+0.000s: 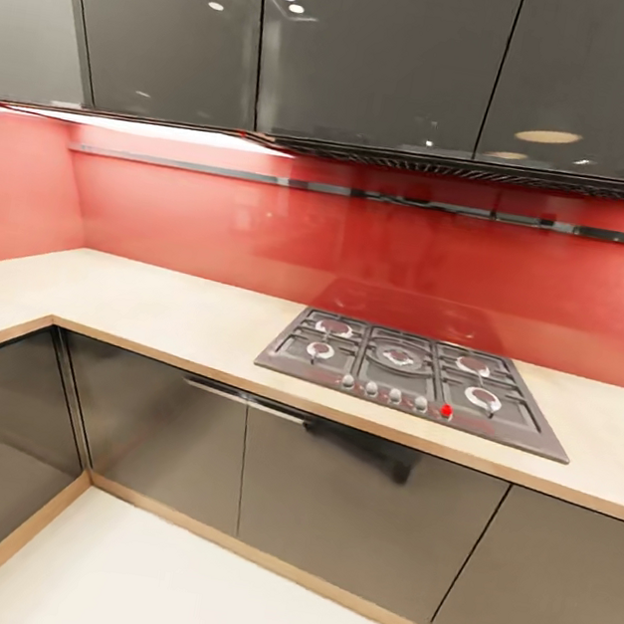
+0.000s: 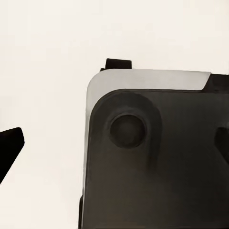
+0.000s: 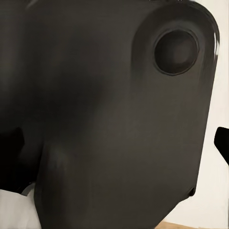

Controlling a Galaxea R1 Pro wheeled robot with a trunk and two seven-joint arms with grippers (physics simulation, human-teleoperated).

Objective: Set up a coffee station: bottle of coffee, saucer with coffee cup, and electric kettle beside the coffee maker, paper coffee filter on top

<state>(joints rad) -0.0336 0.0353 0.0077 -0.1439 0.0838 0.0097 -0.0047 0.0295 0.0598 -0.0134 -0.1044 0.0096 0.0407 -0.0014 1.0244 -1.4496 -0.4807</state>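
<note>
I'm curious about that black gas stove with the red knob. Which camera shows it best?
The head view: the black gas stove sits whole on the beige countertop, burners and knobs clear. The two wrist views look at dark robot body panels and pale floor instead, giving nothing of the stove.

A hob [image 1: 413, 373] sat in the counter [image 1: 152, 307], below wall cabinets [image 1: 383, 51], above base cabinets [image 1: 341, 508]; floor [image 1: 206, 598] lay in front.

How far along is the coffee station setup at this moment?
Nothing looks done: the countertop around the gas hob carries none of the coffee things. Nothing seems in hand either; both wrist views face the robot's dark base over pale floor. Every placement appears left, and the robot seems in transit.
</note>
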